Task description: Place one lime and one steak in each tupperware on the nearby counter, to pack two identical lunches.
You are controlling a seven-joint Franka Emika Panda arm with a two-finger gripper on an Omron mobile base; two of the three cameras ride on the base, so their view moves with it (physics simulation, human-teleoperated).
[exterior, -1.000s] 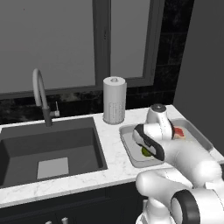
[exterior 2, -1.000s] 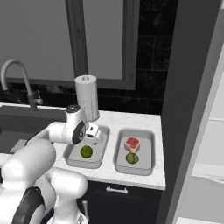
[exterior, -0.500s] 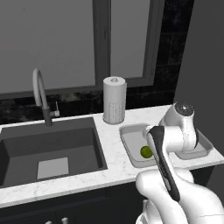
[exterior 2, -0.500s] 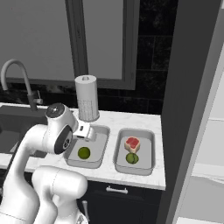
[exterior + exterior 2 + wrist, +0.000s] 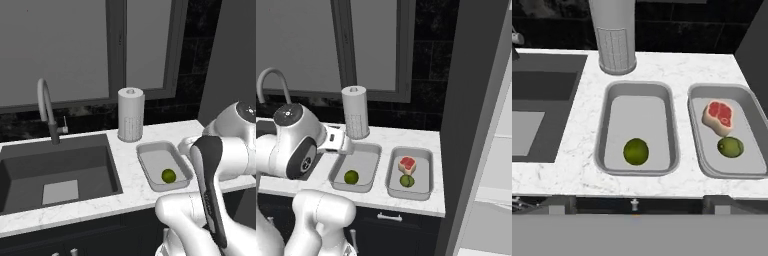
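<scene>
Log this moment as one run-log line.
left tupperware: lime only | right tupperware: steak + lime | second steak: pending | gripper: state unclear

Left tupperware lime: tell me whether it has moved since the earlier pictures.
No. The lime sits in the same near end of the left tupperware, below the paper towel roll.

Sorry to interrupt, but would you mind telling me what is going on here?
A robot arm is packing two lunches on the counter. The right tupperware holds a steak and a lime. The left tupperware holds just a lime, so it lacks a steak. The arm carries nothing visible.
</scene>
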